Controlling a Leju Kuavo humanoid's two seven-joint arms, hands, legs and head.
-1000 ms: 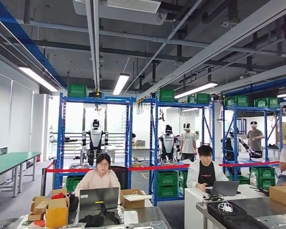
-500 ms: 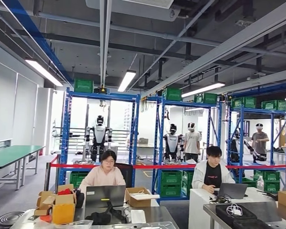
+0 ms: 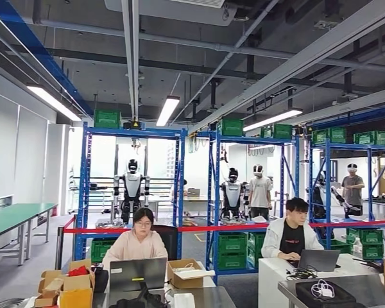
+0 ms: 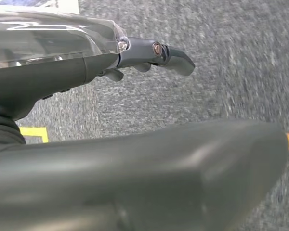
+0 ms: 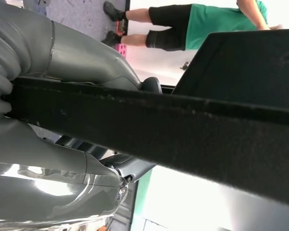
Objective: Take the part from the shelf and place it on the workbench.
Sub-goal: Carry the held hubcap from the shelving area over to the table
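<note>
A dark flat part (image 5: 194,130) is gripped by the right hand (image 5: 63,144), its edge running between the thick thumb and the fingers beneath it. The left hand (image 4: 99,67) is seen hanging above grey floor (image 4: 226,57), fingers extended, nothing held. Beyond the right hand, a person (image 5: 194,19) in green is seen standing.

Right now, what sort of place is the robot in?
Most likely a robotics lab or test floor in an industrial hall: tall blue steel shelving racks holding green plastic crates, other humanoid robots standing behind a red barrier tape, people at laptops.
</note>
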